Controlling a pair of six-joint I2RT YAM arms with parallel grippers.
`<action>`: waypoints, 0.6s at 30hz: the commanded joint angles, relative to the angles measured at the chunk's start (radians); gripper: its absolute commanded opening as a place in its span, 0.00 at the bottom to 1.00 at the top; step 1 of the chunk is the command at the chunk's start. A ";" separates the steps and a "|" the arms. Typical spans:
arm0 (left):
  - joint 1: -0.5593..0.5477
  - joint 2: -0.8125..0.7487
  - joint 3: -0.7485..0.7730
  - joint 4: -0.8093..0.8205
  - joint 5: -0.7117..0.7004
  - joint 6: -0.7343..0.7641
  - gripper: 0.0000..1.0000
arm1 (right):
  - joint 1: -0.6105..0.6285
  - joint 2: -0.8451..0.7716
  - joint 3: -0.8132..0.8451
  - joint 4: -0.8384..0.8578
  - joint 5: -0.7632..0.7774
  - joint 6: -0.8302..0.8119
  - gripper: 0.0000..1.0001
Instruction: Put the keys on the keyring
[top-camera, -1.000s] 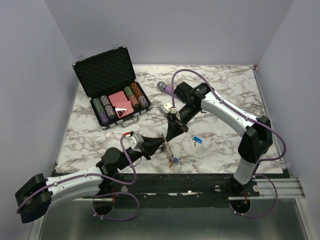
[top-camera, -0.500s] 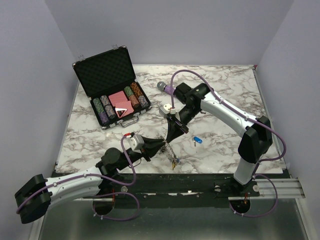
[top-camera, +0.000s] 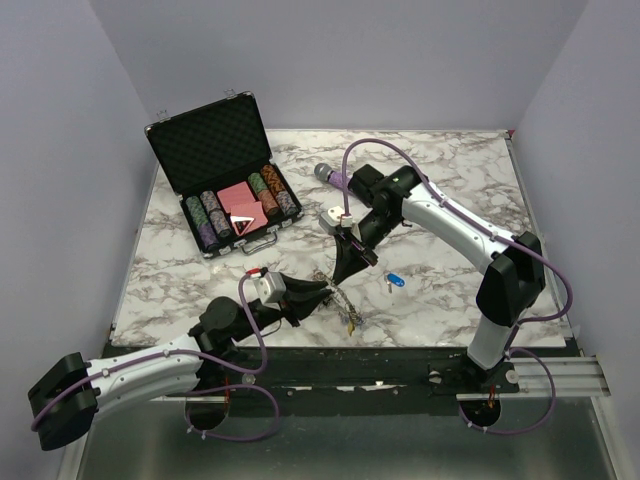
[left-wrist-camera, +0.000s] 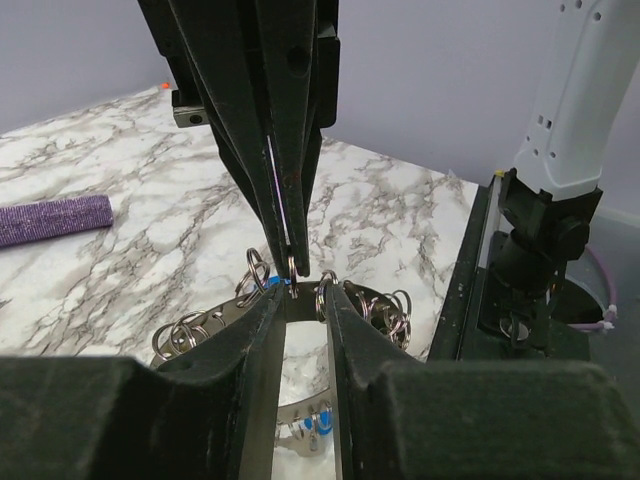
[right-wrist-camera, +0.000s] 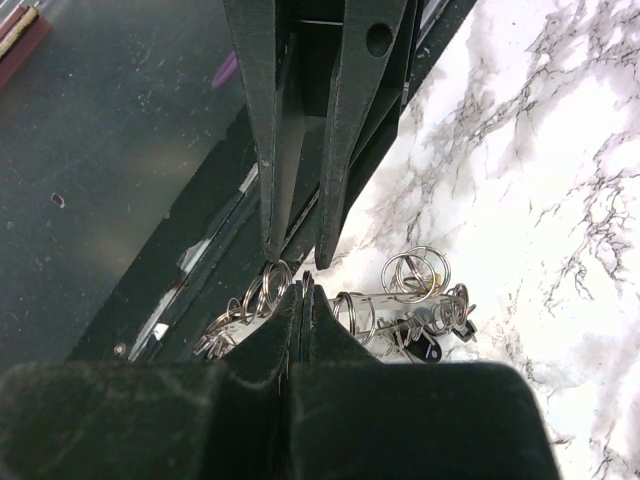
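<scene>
The keyring (top-camera: 340, 300), a wide thin metal band strung with small split rings, hangs off the table between my two grippers. My left gripper (top-camera: 322, 292) holds nothing, just short of the keyring; the jaws stand a narrow gap apart. My right gripper (top-camera: 345, 272) points down, shut on one small split ring (right-wrist-camera: 302, 283) on the band (right-wrist-camera: 400, 300). Keys with a black cap (right-wrist-camera: 425, 348) and a blue cap (left-wrist-camera: 320, 425) hang from the ring. One blue-capped key (top-camera: 393, 281) lies loose on the marble to the right.
An open black case (top-camera: 215, 150) with poker chips and cards stands at the back left. A purple microphone (top-camera: 330, 175) lies behind the right arm. The table's near edge (top-camera: 400, 345) runs just below the keyring.
My left gripper has opened a little and drawn slightly back from the keyring. The hanging keys have swung a little to the right. The right gripper has hardly moved.
</scene>
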 joint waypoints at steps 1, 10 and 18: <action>-0.005 0.026 -0.011 0.014 0.032 -0.010 0.31 | 0.003 -0.019 -0.004 -0.063 -0.063 -0.006 0.00; -0.005 0.081 0.002 0.052 0.014 -0.004 0.31 | 0.003 -0.022 -0.012 -0.065 -0.067 -0.010 0.00; -0.005 0.081 0.009 0.066 0.015 -0.002 0.30 | 0.003 -0.022 -0.013 -0.063 -0.072 -0.013 0.00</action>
